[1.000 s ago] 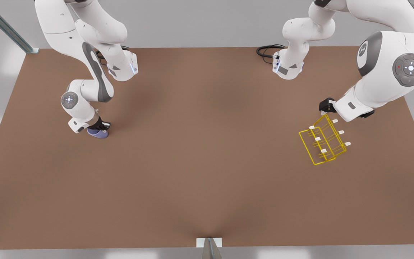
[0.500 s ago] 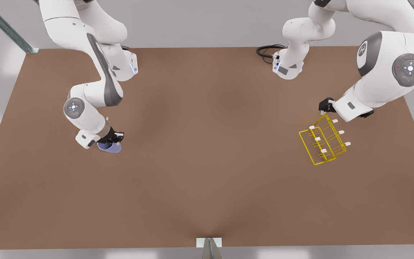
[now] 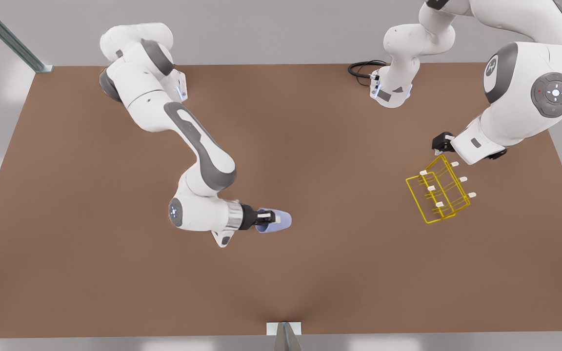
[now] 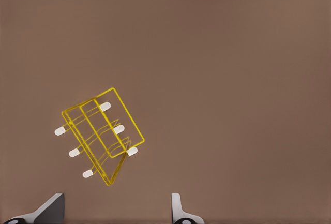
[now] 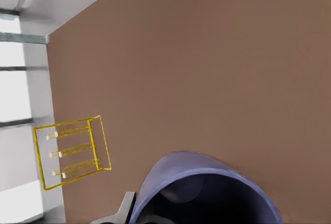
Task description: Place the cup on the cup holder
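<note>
The right gripper [image 3: 267,218] sits near the middle of the brown table [image 3: 310,273], on the arm that reaches in from the front view's left. Its 2 fingers are closed on the small, smooth, pale lavender-blue tapered cup [image 3: 275,221], pinching the wall near the rim. The cup lies sideways in the grasp, pointing toward the front view's right; in the right wrist view its open mouth [image 5: 207,190] shows dark inside.

The left gripper [image 4: 119,211] is at the front view's right, just beside the far end of the yellow thin-wire rack with white-capped prongs, the cup holder [image 3: 439,191]. Its 2 fingers are spread apart and hold nothing; in the left wrist view the rack [image 4: 98,133] lies a little beyond the fingertips. This arm seems to be waiting.

The cup holder stands on the table well apart from the cup, with bare table between them. Both wrist views show about 6 capped prongs.

The carry is the step in hand: the cup is held but not yet at the rack. The next move likely calls for crossing toward the front view's right, then lining the cup's mouth up with 1 prong so it slides on cleanly without striking the left gripper.
</note>
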`<action>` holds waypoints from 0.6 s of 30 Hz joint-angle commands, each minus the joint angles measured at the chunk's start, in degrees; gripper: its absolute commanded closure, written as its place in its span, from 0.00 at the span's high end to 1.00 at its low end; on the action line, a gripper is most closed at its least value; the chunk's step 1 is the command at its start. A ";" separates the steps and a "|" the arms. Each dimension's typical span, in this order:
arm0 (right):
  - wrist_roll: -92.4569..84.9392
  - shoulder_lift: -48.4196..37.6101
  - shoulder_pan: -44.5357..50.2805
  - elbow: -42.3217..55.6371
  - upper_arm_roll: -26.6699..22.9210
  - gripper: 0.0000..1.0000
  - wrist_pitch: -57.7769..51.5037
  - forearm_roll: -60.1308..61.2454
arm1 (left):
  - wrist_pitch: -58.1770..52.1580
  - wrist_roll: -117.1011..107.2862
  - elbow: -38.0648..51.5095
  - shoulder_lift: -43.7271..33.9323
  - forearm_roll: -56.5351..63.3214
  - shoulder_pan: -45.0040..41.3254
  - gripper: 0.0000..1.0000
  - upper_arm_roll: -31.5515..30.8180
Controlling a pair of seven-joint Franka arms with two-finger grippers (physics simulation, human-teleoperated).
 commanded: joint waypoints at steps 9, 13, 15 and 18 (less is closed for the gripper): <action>-9.69 14.34 13.50 11.78 0.02 0.21 16.73 30.35 | 0.07 0.01 0.02 -0.07 0.05 -0.23 1.00 -0.04; -19.44 18.03 14.29 11.78 0.02 0.21 18.23 33.52 | 0.07 0.01 0.02 0.28 0.05 -0.23 1.00 -0.04; -21.56 19.00 14.38 11.78 0.02 0.21 18.41 33.52 | 0.42 0.01 0.02 0.37 0.05 -0.23 1.00 -0.04; -23.76 19.97 15.00 11.78 -0.06 0.21 19.02 33.52 | 0.51 0.01 0.02 0.81 0.05 -0.32 1.00 -0.04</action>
